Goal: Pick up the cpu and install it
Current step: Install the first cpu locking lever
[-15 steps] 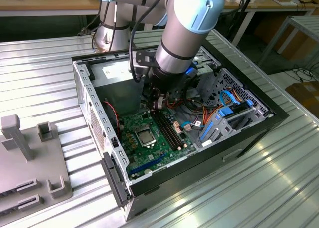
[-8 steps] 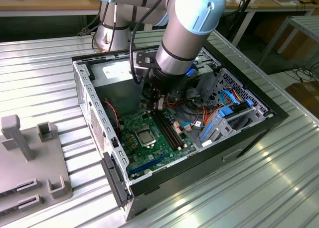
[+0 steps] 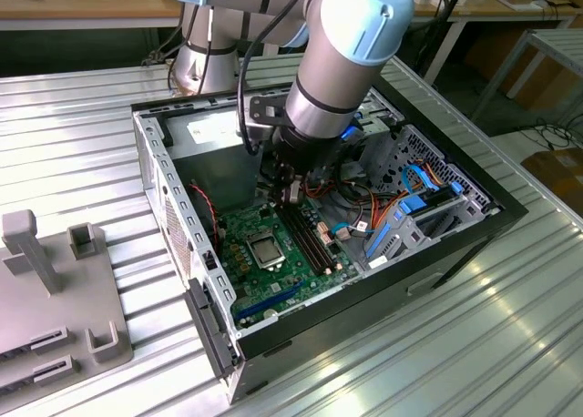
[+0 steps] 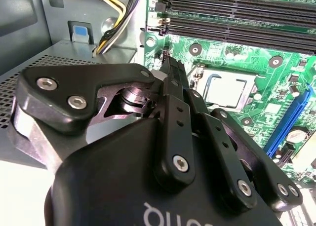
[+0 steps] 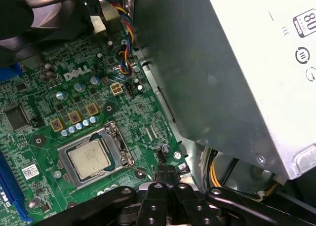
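Right now I see my tool point(image 5: 165, 179) with fingers pressed together, holding nothing, above the green motherboard point(image 5: 74, 88); the cpu point(image 5: 90, 159) sits in its socket at 9 o'clock from the fingertips in the first wrist view.

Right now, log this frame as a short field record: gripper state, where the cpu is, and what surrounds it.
gripper: fingers shut together, holding nothing, above the motherboard beside the socket
cpu: lying flat inside the socket frame, metal top up; also seen in the exterior view
memory slots: empty, beside the socket
power supply: grey box close to the gripper
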Available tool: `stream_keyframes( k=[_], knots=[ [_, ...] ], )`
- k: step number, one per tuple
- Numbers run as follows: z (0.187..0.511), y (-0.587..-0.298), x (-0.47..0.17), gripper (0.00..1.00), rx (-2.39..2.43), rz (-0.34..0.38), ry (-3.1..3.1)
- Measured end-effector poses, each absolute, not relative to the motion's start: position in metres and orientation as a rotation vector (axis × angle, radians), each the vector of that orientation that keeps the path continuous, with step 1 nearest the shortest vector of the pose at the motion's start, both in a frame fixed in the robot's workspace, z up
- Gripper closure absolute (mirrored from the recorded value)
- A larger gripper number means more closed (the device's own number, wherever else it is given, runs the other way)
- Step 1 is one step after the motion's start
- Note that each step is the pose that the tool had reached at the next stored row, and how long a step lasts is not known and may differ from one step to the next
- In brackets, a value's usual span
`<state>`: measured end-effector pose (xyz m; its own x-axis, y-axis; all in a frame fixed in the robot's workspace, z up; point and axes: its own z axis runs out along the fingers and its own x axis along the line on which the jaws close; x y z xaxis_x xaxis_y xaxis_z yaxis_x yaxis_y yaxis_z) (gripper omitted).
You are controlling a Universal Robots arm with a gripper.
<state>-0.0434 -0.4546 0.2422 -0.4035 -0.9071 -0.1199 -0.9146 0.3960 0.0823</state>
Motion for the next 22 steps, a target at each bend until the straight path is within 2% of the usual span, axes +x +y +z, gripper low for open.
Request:
stream_keyframes(
  k=[22],
  knots=[
    [0.2454, -0.4639, -0.0469, 0.89, -1.773, 0.189, 2.5]
  ],
)
